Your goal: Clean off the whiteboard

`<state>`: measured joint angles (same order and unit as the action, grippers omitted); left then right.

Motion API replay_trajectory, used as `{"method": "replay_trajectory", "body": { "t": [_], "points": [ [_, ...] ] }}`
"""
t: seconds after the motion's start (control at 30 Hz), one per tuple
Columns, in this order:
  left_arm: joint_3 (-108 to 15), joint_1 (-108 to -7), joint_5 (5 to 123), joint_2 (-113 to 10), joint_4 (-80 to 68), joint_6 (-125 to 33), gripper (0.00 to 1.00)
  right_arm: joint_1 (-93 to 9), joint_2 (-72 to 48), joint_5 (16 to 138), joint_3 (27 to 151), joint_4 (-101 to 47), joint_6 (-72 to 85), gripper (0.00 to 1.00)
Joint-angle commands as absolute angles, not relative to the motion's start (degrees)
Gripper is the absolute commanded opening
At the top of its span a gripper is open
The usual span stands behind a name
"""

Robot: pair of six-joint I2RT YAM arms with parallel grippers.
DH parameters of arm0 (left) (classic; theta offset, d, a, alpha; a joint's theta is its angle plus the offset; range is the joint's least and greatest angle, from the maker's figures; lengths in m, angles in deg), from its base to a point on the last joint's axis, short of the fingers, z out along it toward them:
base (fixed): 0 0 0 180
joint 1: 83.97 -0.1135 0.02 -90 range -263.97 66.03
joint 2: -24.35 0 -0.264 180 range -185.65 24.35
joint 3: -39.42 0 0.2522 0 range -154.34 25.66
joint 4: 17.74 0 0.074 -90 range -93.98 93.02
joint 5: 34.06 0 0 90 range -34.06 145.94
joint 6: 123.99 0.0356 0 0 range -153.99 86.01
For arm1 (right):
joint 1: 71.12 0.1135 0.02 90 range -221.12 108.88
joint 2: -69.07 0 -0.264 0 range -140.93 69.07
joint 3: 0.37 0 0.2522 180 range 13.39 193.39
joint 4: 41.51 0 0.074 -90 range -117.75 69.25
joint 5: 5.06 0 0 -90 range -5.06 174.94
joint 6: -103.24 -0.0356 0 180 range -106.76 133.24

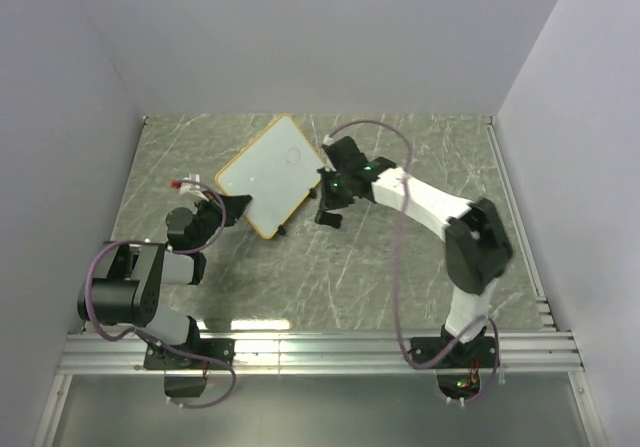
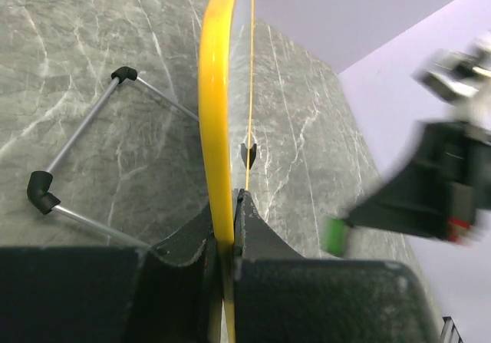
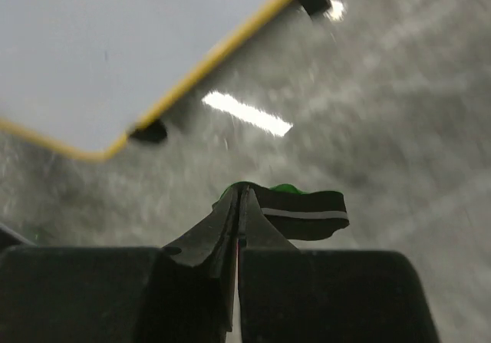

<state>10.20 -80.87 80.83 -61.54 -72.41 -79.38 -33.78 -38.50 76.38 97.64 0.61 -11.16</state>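
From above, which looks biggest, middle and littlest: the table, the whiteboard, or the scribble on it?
1. table, biggest by far
2. whiteboard, middle
3. scribble, littlest, just a faint loop on the board

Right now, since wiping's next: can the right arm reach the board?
Probably yes: the right gripper, shut on the eraser, is beside the board; the left gripper clamps its edge, nothing between.

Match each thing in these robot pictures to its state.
Things: 1 white rectangular whiteboard with yellow frame; 2 small green-and-black eraser; 3 grey marbled tabletop.
States: a pinched by the right end effector; b spread beneath both arms; c clamped at its edge by the left end effector.
Pairs: 1-c, 2-a, 3-b.
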Motion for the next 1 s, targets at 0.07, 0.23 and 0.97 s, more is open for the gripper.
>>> {"method": "replay_trajectory", "body": {
  "t": [0.07,0.23,0.97],
  "points": [
    [9.58,-80.71,82.49,-63.54,-68.93,-74.95,0.01,-33.95,-22.97,82.02,95.82,6.78,-14.09,0.26],
    [9.49,-80.71,82.31,-63.80,-69.02,-74.95,0.01,-33.77,-21.72,84.67,99.96,9.25,-14.00,0.96],
    [9.31,-79.66,82.40,-62.40,-67.18,-74.60,0.01,-35.18,-41.22,92.32,101.36,3.63,-22.88,0.93]
  ]
}}
